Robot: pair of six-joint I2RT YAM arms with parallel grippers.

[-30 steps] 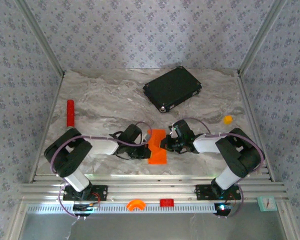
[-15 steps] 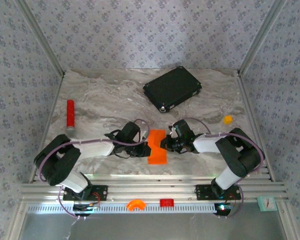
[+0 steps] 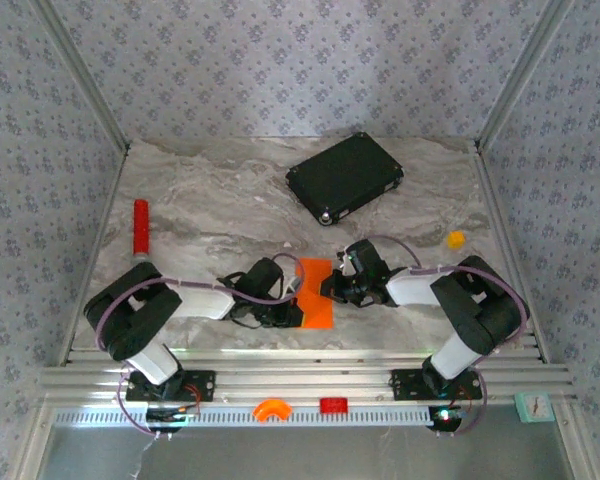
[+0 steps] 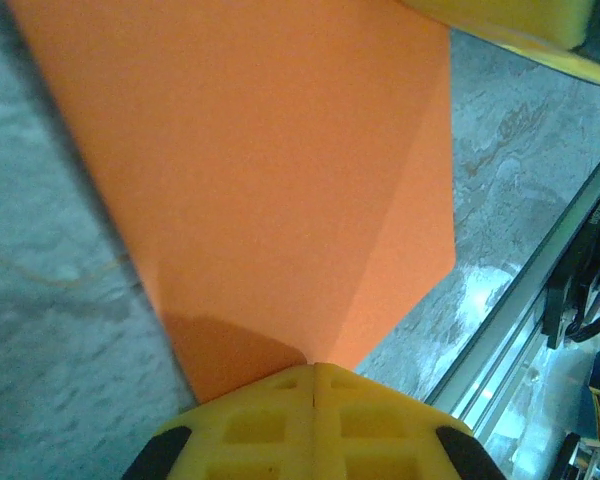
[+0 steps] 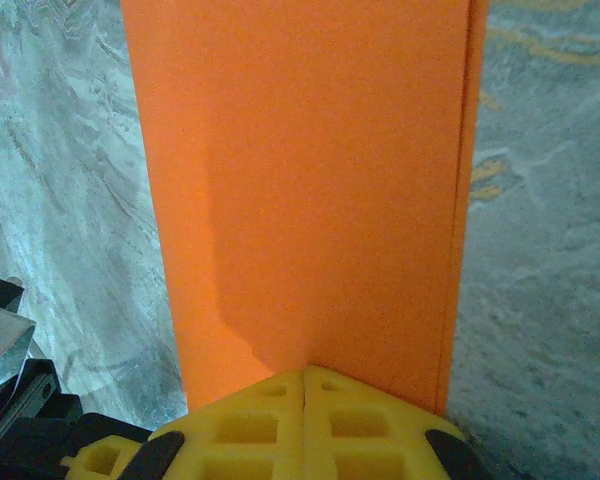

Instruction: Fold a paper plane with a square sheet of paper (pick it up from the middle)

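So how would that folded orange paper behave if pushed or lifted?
Probably floppy: the orange paper lies thin and flat on the table, so lifted by an edge it would likely sag. Likely light and prone to sliding on that smooth marbled top. The fold seen from the left wrist may stiffen it slightly.

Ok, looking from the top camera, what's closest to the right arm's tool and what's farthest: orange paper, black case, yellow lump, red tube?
1. folded bright orange paper, right at the right tool, centre
2. flat black case, behind
3. small orange-yellow lump, right side
4. red cylinder, far left
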